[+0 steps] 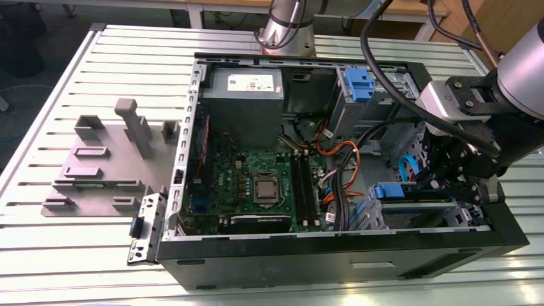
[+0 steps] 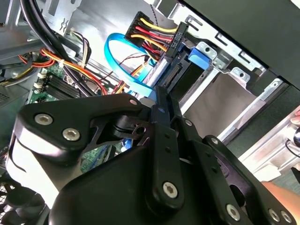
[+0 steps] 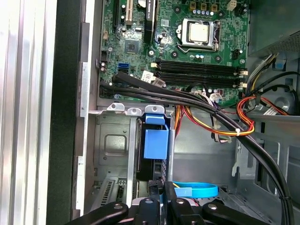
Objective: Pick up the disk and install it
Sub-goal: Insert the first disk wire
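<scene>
While poised inside the open computer case (image 1: 501, 229) on the slatted grey counter (image 1: 68, 255), gripper (image 1: 463, 185) beside the disk (image 1: 408, 197); jaws nearly closed, whether holding anything impossible to tell.

We see an open black computer case (image 1: 340, 252) lying on a slatted metal table (image 1: 76, 255). Inside it we note a green motherboard (image 1: 255, 185), its processor socket (image 3: 199, 33) occupied, and a grey power supply (image 1: 242, 95) at the far end. Red, yellow and orange wires (image 3: 243, 119) run beside black cables (image 3: 187, 101). A grey slotted holder stand (image 1: 106, 159) sits at the exterior view's left, apart from the case.
</scene>
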You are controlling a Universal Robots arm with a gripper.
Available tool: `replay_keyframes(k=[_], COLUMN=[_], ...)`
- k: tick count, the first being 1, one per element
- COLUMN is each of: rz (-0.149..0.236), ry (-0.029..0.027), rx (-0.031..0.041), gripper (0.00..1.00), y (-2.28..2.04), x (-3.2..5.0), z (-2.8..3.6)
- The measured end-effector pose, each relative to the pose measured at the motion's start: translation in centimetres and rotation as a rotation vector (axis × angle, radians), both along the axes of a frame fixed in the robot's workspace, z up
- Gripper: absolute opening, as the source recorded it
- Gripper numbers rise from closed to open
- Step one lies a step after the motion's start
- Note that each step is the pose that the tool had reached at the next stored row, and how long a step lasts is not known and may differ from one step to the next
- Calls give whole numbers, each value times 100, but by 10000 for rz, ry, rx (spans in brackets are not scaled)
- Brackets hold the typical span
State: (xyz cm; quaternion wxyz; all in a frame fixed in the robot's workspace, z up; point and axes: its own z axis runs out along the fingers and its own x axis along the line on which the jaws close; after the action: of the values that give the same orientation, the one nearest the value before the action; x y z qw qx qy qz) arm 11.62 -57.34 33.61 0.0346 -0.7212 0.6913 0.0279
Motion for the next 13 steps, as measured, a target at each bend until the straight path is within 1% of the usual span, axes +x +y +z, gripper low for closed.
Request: replay_keyframes(k=[1, 3, 7, 13], rz=[0, 0, 0, 0], ry=[0, 0, 1, 0], rx=[28, 62, 73, 147], gripper=[16, 16, 16, 16], y=[0, -1, -7, -13], x=[0, 0, 0, 0], z=[2, 6, 5, -6])
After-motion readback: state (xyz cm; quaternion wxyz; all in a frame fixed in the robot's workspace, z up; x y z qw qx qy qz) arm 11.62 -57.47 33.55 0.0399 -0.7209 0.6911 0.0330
